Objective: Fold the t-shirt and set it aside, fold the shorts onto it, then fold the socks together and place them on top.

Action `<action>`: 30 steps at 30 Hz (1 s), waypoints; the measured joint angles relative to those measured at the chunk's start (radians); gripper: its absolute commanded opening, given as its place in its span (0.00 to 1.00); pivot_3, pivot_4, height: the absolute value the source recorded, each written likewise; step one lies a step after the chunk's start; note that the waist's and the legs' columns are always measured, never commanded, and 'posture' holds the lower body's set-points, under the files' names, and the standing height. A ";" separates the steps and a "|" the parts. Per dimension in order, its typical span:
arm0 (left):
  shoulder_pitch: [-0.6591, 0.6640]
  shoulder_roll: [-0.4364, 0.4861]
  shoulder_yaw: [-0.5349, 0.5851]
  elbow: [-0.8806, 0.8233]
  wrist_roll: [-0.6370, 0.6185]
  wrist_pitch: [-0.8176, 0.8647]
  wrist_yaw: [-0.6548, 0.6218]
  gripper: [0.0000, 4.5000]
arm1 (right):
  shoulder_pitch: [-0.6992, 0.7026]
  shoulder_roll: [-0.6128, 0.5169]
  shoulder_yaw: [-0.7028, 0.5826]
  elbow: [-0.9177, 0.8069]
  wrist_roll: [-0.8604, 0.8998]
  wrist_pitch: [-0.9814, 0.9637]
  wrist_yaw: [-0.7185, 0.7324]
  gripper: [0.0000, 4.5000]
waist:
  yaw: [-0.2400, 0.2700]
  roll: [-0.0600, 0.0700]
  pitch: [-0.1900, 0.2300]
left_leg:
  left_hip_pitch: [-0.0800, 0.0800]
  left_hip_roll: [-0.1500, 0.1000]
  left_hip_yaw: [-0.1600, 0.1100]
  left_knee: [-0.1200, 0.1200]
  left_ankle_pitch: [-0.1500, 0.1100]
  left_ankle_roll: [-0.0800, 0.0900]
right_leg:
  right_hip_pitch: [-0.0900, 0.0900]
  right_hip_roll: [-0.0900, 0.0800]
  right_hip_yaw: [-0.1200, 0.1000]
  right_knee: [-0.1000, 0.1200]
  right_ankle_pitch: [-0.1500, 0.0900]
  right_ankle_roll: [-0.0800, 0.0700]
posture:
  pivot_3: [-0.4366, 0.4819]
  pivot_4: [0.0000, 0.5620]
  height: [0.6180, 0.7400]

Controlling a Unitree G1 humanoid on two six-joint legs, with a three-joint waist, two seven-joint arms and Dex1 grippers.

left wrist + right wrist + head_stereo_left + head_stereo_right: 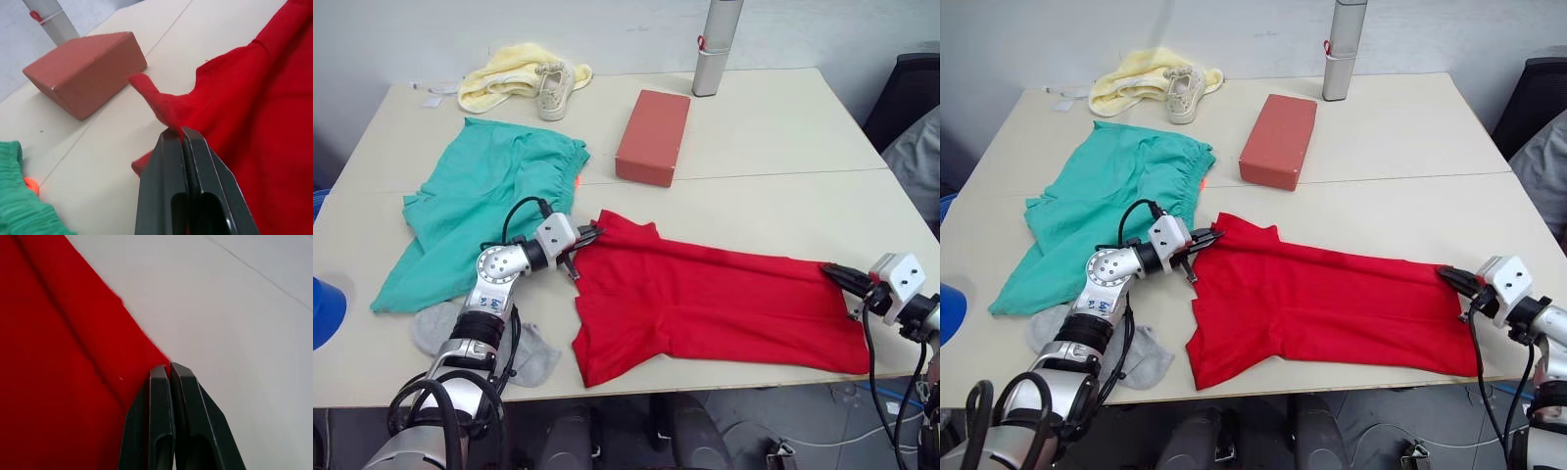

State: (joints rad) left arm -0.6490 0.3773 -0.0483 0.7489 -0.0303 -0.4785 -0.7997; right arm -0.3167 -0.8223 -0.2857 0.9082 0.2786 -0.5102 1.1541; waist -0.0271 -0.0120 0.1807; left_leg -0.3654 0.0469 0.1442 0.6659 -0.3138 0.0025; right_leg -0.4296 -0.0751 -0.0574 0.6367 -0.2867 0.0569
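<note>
On the near half of the bench (773, 127) lies the t-shirt (705, 304), spread lengthwise across the robot's front, partly doubled over, its near edge close to the bench edge. Left claw (590, 238) is clamped on a corner of red cloth at the shirt's left end; the left wrist view shows the two black fingers (166, 186) pressed together with a small pinch of fabric standing up between them. Right claw (837, 275) is closed on the far corner at the shirt's right end; the right wrist view shows its fingers (159, 416) together at the cloth's very edge, with little material visibly caught.

The shorts (480, 211) lie spread to the left of the shirt, well apart from the right arm and just behind the left arm. The socks (460, 338) sit at the near left, partly under the left forearm. A brick-red box (653, 136) stands beyond the shirt, near but not touching it. A yellow towel (509, 73), a beige sneaker (554, 90) and a grey cylinder (715, 44) stand at the far edge.

Assessed step: fold of the shirt in hand; shorts and socks not yet attended.

Risks noted:
- Right-hand grip is marginal; any pull may strip the corner out and leave the fold lopsided.
- Uneven lift between the two ends would skew the fold.
- Left forearm may drag the socks off the near edge.
- Carrying the cloth away from the robot could snag the box.
</note>
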 measured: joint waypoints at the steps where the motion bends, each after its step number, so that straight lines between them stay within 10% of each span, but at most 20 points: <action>1: 0.006 0.000 0.000 -0.018 -0.011 0.028 -0.017 0.14 | 0.014 0.001 0.000 -0.024 0.016 0.027 0.018 0.15 | 0.000 0.000 0.000 | 0.000 0.000 0.000 0.000 0.000 0.000 | 0.000 0.000 0.000 0.000 0.000 0.000 | 0.48 0.27 1.00; 12: 0.025 0.138 0.002 -0.367 -0.180 0.685 -0.204 0.85 | 0.185 -0.111 -0.076 -0.332 0.141 0.254 0.138 1.00 | 0.001 0.000 0.000 | 0.003 0.000 -0.001 0.000 -0.001 0.001 | 0.003 0.000 0.003 0.001 0.000 0.000 | 0.48 0.27 1.00; 21: -0.196 0.147 -0.024 -0.362 -0.224 1.323 -0.139 0.85 | 0.175 -0.167 -0.107 -0.474 0.235 0.601 0.159 1.00 | 0.008 0.000 0.000 | 0.003 0.000 0.000 0.000 -0.001 0.002 | 0.002 0.002 0.004 0.000 0.000 0.001 | 0.48 0.27 1.00; 30: -0.370 -0.010 -0.020 -0.034 -0.208 1.291 -0.078 0.85 | 0.141 -0.166 -0.059 -0.521 0.221 0.696 0.164 1.00 | 0.009 -0.003 0.002 | 0.003 0.000 0.001 0.000 -0.002 0.000 | 0.001 0.003 0.005 0.000 0.000 0.001 | 0.48 0.27 1.00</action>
State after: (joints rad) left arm -1.0188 0.3670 -0.0683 0.7147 -0.2380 0.8129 -0.8772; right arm -0.1760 -0.9886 -0.3442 0.3872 0.4993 0.1858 1.3186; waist -0.0183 -0.0151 0.1825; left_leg -0.3624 0.0473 0.1453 0.6661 -0.3155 0.0022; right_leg -0.4287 -0.0719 -0.0526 0.6370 -0.2865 0.0578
